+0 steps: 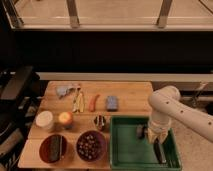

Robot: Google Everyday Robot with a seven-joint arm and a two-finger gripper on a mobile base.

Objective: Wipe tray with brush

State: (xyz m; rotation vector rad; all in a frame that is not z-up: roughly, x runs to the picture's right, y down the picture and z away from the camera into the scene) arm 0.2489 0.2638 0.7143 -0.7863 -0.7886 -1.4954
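Tray: the green tray (125, 150) sat at the near right corner of the wooden table (130, 92), its long side running left to right, its floor bare on the left half.
Gripper: we had the gripper (151, 136) pointing down inside the tray's right half, low over the floor, right by the right rim.
Grip: the jaws were all but shut, but we couldn't tell for sure what they held.
Brush: a slim dark shape, which we took for the brush (158, 150), ran from just under the gripper toward the tray's near right corner.
Axis: its long axis lay roughly front to back, tilted slightly rightward, so across the tray's long side.
Direction that mattered: the unwiped floor lay to the left of the tool; we judged the coming stroke wanted a leftward sweep.
Arm: we had just the one arm (175, 110), reaching in from the right.
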